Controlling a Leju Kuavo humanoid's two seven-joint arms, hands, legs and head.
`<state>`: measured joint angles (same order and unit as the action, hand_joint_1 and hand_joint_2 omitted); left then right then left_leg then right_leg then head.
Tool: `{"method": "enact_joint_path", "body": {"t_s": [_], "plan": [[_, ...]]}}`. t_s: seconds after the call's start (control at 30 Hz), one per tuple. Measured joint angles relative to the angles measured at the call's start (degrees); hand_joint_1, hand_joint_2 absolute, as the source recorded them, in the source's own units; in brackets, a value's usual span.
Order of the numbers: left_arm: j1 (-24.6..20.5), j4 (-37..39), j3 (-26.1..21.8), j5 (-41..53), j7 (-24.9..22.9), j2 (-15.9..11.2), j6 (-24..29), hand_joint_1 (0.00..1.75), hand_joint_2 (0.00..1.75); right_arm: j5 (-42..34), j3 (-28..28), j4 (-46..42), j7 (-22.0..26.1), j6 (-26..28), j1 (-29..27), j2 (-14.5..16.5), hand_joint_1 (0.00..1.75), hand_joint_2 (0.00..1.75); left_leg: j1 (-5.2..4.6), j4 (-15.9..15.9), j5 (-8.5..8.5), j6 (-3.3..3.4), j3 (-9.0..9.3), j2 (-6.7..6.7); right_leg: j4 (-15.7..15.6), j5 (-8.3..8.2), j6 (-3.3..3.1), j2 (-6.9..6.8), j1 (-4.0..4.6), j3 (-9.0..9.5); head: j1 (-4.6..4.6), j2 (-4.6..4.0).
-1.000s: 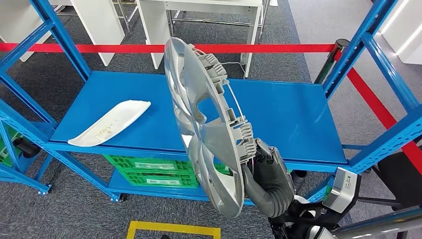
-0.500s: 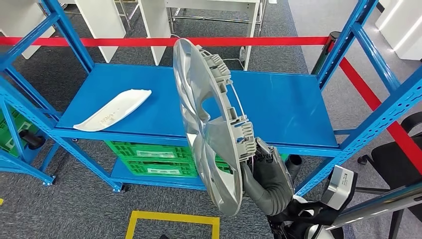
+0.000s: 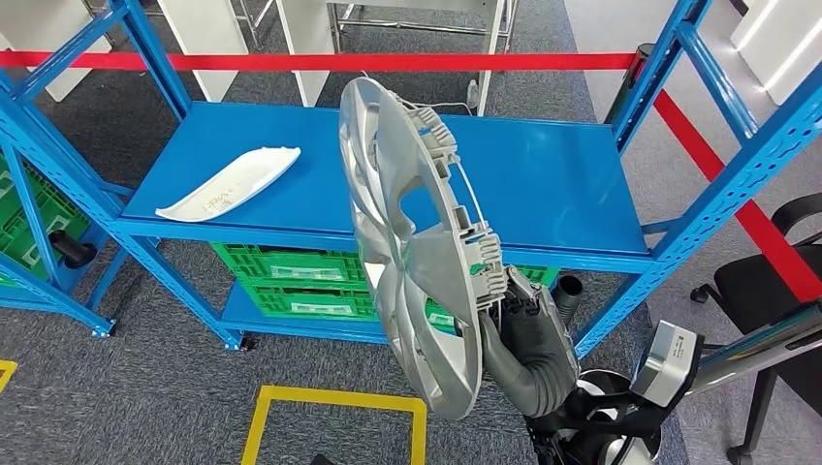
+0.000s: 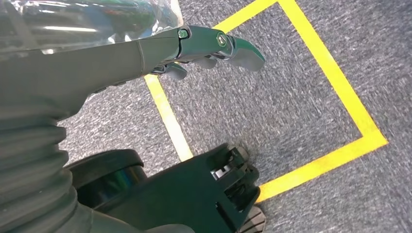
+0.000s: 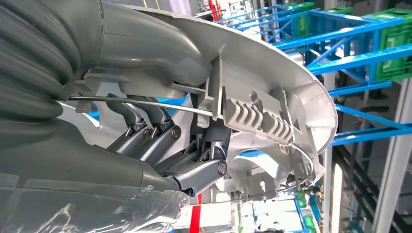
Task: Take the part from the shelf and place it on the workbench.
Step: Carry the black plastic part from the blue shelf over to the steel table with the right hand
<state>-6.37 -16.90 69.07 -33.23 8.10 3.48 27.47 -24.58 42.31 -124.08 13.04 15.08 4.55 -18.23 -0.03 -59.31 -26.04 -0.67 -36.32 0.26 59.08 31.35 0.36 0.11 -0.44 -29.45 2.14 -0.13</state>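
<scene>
The right hand (image 3: 519, 325) holds a big silver hubcap (image 3: 412, 242). The hubcap stands up on its edge, in the air in front of the blue shelf (image 3: 543, 194). It is off the shelf board and does not touch it. The hand grips it low down at the rim. In the right wrist view the thick grey thumb presses on the back of the hubcap, inside the rim, and the dark fingers (image 5: 160, 138) reach in behind it, next to a thin wire ring and some ribbed clips. The back of the hubcap, with its clips, faces the robot's right side.

A long white plastic part (image 3: 230, 181) lies flat on the shelf board, near the left end, well apart from the hubcap. Green crates (image 3: 291, 281) sit on the lower level under the board. A red tape barrier (image 3: 388, 62) runs behind the shelf.

The left hand (image 4: 194, 48) hangs over grey carpet with yellow floor tape (image 4: 320, 63) on it. It holds nothing. Its fingers point out, a little bent, and the thumb may be tucked under, but that is hard to see. A black chair (image 3: 775, 281) stands on the right.
</scene>
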Motion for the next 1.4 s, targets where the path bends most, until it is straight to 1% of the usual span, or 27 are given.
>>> {"method": "enact_joint_path", "body": {"t_s": [0.07, 0.13, 0.2, 0.23, 0.27, 0.3, 0.37, 0.43, 0.47, 0.57, 0.63, 0.7, 0.73, 0.77, 0.8, 0.87, 0.93, 0.97, 1.03, 1.1, 1.13, 1.2, 1.23, 1.27, 1.3, 1.33, 1.4], "plan": [[0.1, 0.0, 0.0, -0.1, 0.0, 0.0, 0.0, 0.0, 1.75, -0.2, 0.0, 0.0, -0.1, 0.0, 0.0, 0.0, 1.75, 1.75, 0.13, -0.5, -0.44, -0.62, -0.63, -0.13, 0.0, -0.82, -1.09, -0.09, -0.13, -0.87, -0.06, 0.0], [0.2, 0.0, 0.0, -0.2, 0.0, 0.0, 0.0, 0.0, 1.75, -0.3, 0.0, 0.0, -0.2, 0.1, 0.0, 0.0, 1.75, 1.75, 0.26, -4.1, -4.34, -1.18, -1.76, -0.24, -0.1, -1.75, -2.01, -0.29, -0.31, -1.75, -0.36, 0.0], [0.2, 0.0, 0.0, -0.2, -0.1, 0.0, 0.0, 0.0, 1.75, -0.4, 0.0, 0.1, -0.3, 0.2, -0.1, 0.0, 1.75, 1.75, 0.34, -10.9, -9.27, -1.5, -3.2, -0.24, 0.1, -2.55, -2.41, -0.44, -0.15, -2.8, -0.63, 0.0], [0.2, 0.0, 0.0, -0.2, -0.1, 0.0, 0.1, 0.0, 1.75, -0.4, 0.0, 0.1, -0.3, 0.2, -0.1, 0.0, 1.75, 1.75, 0.35, -13.6, -10.49, -1.52, -3.44, -0.24, 0.2, -2.95, -2.47, -0.49, -0.04, -3.43, -0.66, 0.0], [0.2, 0.0, 0.0, -0.2, -0.1, 0.0, 0.1, 0.0, 1.75, -0.4, 0.0, 0.2, -0.4, 0.2, -0.1, 0.0, 1.75, 1.75, 0.32, -14.8, -10.49, -1.41, -2.95, -0.25, 0.4, -3.36, -2.5, -0.51, 0.07, -4.09, -0.67, 0.0], [0.2, 0.0, 0.0, -0.2, -0.1, 0.0, 0.1, 0.0, 1.75, -0.4, 0.0, 0.2, -0.4, 0.2, -0.1, 0.0, 1.75, 1.75, 0.26, -14.0, -9.47, -1.19, -1.56, -0.25, 0.6, -3.75, -2.49, -0.51, 0.18, -4.75, -0.67, 0.0], [0.1, 0.0, 0.0, -0.2, -0.1, 0.0, 0.0, 0.0, 1.75, -0.4, 0.0, 0.3, -0.4, 0.2, -0.2, 0.0, 1.75, 1.75, -0.05, -7.4, -6.69, -0.36, 3.58, -0.3, 0.8, -4.49, -2.37, -0.47, 0.33, -5.77, -0.67, 0.0], [0.0, 0.0, 0.0, -0.2, 0.0, -0.1, 0.1, 0.0, 1.75, -0.4, 0.0, 0.3, -0.4, 0.2, -0.2, 0.0, 1.75, 1.75, -0.45, -0.2, -6.0, 0.43, 8.11, -0.37, 0.8, -5.25, -1.92, -0.49, 0.43, -6.35, -0.65, 0.0], [-0.1, 0.0, 0.0, -0.2, 0.0, -0.1, 0.1, 0.0, 1.75, -0.4, 0.0, 0.3, -0.4, 0.2, -0.2, 0.0, 1.75, 1.75, -0.66, 1.6, -6.21, 0.69, 9.02, -0.4, 0.8, -5.7, -1.57, -0.54, 0.36, -6.55, -0.63, 0.0], [0.0, 0.0, 0.0, -0.2, -0.1, -0.1, 0.1, 0.0, 1.75, -0.4, 0.0, 0.3, -0.4, 0.2, -0.3, 0.0, 1.75, 1.75, -0.68, 3.0, -5.16, 1.17, 8.62, -0.2, 0.8, -6.22, -0.49, -0.56, 0.17, -7.09, -0.62, 0.0], [0.0, 0.0, 0.0, -0.2, -0.2, 0.0, 0.0, 0.0, 1.75, -0.4, -0.1, 0.3, -0.4, 0.2, -0.3, 0.0, 1.75, 1.75, -0.38, 3.5, -3.95, 1.63, 7.61, 0.1, 3.7, -2.77, 0.04, -0.4, 0.15, -8.17, -0.4, 0.0], [-0.1, 0.0, 0.0, -0.2, -0.2, 0.0, 0.0, 0.0, 1.75, -0.4, -0.1, 0.3, -0.5, 0.2, -0.3, 0.0, 1.75, 1.75, -0.4, 3.2, -2.97, 1.86, 6.19, 0.25, 10.3, 2.52, 0.43, -0.34, 0.01, -9.84, -0.19, 0.0], [-0.1, 0.0, 0.0, -0.2, -0.3, 0.0, 0.0, 0.0, 1.75, -0.4, -0.1, 0.3, -0.5, 0.2, -0.3, 0.0, 1.75, 1.75, -0.41, 3.0, -2.5, 1.83, 5.37, 0.3, 13.4, 4.02, 0.59, -0.34, -0.06, -10.36, -0.15, 0.0], [-0.1, 0.0, 0.0, -0.2, -0.3, 0.0, 0.0, 0.0, 1.75, -0.4, -0.1, 0.3, -0.5, 0.2, -0.4, 0.0, 1.75, 1.75, -0.41, 2.7, -2.06, 1.79, 4.49, 0.36, 15.3, 4.21, 0.72, -0.35, -0.12, -10.21, -0.14, 0.0], [-0.1, 0.0, 0.0, -0.2, -0.3, 0.0, 0.0, 0.0, 1.75, -0.4, -0.1, 0.3, -0.6, 0.2, -0.4, 0.0, 1.75, 1.75, -0.39, 2.3, -1.69, 1.7, 3.61, 0.4, 15.2, 3.26, 0.81, -0.36, -0.19, -9.22, -0.13, 0.0], [-0.1, 0.0, 0.0, -0.2, -0.3, 0.0, 0.0, 0.0, 1.75, -0.4, 0.0, 0.3, -0.6, 0.2, -0.3, 0.0, 1.75, 1.75, -0.32, 1.2, -1.09, 1.39, 1.93, 0.42, 9.7, 0.48, 0.87, -0.37, -0.37, -4.76, -0.13, 0.0], [-0.1, 0.0, 0.0, -0.2, -0.3, 0.0, 0.0, 0.0, 1.75, -0.4, 0.0, 0.3, -0.7, 0.2, -0.3, 0.0, 1.75, 1.75, -0.38, 0.2, -0.5, 0.83, 0.44, 0.39, 2.8, 0.07, 0.66, -0.26, -0.26, -0.6, -0.15, 0.0], [-0.1, 0.0, 0.0, -0.2, -0.4, 0.0, 0.0, 0.0, 1.75, -0.4, 0.0, 0.3, -0.7, 0.2, -0.3, 0.0, 1.75, 1.75, -0.41, -0.1, -0.09, 0.51, -0.13, 0.38, 0.9, 0.45, 0.39, -0.16, -0.13, 0.22, -0.16, 0.0], [0.0, 0.0, 0.0, -0.3, -0.4, 0.0, 0.0, 0.0, 1.75, -0.4, 0.0, 0.3, -0.7, 0.2, -0.3, 0.0, 1.75, 1.75, -0.36, -0.2, 0.93, -0.14, -0.79, 0.33, 0.3, 0.16, -0.54, -0.02, 0.11, -0.25, -0.19, 0.0], [0.1, 0.0, 0.0, -0.3, -0.4, 0.0, 0.0, 0.0, 1.75, -0.5, 0.0, 0.4, -0.7, 0.2, -0.3, 0.0, 1.75, 1.75, -0.21, -0.9, -0.25, -0.82, -1.43, 0.12, 0.1, -0.93, -1.59, -0.18, -0.01, -1.16, -0.26, 0.0], [0.1, 0.0, 0.0, -0.4, -0.4, 0.0, 0.0, 0.0, 1.75, -0.6, 0.0, 0.4, -0.7, 0.2, -0.3, 0.0, 1.75, 1.75, -0.12, -2.6, -2.36, -1.17, -1.94, 0.0, 0.0, -1.56, -2.04, -0.27, -0.13, -1.74, -0.42, 0.0], [0.2, 0.0, 0.1, -0.4, -0.4, 0.0, 0.1, 0.0, 1.75, -0.7, 0.0, 0.5, -0.7, 0.2, -0.3, 0.0, 1.75, 1.75, 0.08, -8.7, -8.13, -1.66, -3.18, -0.09, 0.1, -2.75, -2.55, -0.39, -0.12, -3.12, -0.73, 0.0], [0.2, 0.0, 0.1, -0.4, -0.5, 0.0, 0.1, 0.0, 1.75, -0.7, 0.0, 0.5, -0.7, 0.2, -0.3, 0.0, 1.75, 1.75, 0.14, -12.1, -10.12, -1.75, -3.56, -0.09, 0.2, -3.36, -2.62, -0.43, -0.05, -3.94, -0.82, 0.0], [0.1, 0.0, 0.1, -0.4, -0.5, 0.0, 0.1, 0.0, 1.75, -0.7, 0.0, 0.6, -0.7, 0.2, -0.3, 0.0, 1.75, 1.75, 0.15, -14.3, -10.76, -1.74, -3.35, -0.09, 0.2, -3.98, -2.64, -0.47, 0.02, -4.83, -0.81, 0.0], [0.1, 0.0, 0.1, -0.4, -0.5, 0.0, 0.1, 0.0, 1.75, -0.8, 0.0, 0.6, -0.7, 0.2, -0.4, 0.0, 1.75, 1.75, 0.13, -14.9, -10.16, -1.63, -2.38, -0.1, 0.4, -4.61, -2.61, -0.49, 0.09, -5.74, -0.83, 0.0], [0.1, 0.0, 0.1, -0.4, -0.5, 0.0, 0.1, 0.0, 1.75, -0.8, 0.0, 0.7, -0.7, 0.2, -0.4, 0.0, 1.75, 1.75, 0.1, -13.7, -8.64, -1.44, -0.48, -0.1, 0.5, -5.22, -2.55, -0.49, 0.14, -6.64, -0.83, 0.0], [0.0, 0.0, 0.1, -0.5, -0.5, 0.0, 0.1, 0.0, 1.75, -0.8, 0.0, 0.7, -0.8, 0.2, -0.5, 0.0, 1.75, 1.75, -0.11, -6.6, -6.31, -0.81, 5.45, -0.17, 0.7, -6.36, -2.3, -0.44, 0.22, -8.0, -0.83, 0.0]]}}
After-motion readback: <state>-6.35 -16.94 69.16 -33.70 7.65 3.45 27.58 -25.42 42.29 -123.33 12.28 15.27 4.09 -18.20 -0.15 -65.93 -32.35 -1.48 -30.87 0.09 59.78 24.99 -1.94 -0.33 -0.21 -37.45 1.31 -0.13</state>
